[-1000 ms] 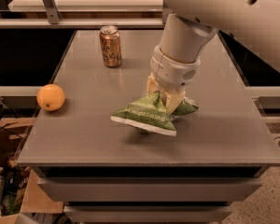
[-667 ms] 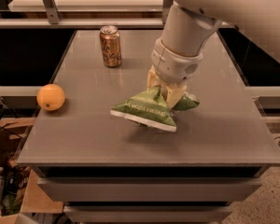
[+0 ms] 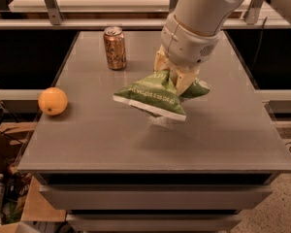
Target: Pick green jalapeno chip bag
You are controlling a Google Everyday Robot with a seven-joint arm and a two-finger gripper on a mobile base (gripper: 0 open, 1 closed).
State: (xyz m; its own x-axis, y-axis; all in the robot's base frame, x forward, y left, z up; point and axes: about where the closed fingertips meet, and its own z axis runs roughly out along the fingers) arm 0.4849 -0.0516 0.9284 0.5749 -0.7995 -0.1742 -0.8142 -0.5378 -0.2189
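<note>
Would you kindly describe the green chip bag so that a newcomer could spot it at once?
On the grey table, look under the white robot arm near the middle: its gripper is shut on the green jalapeno chip bag, which seems lifted off the surface. It is the only green, crinkly thing; the orange at the left edge and the brown can behind are neither.
</note>
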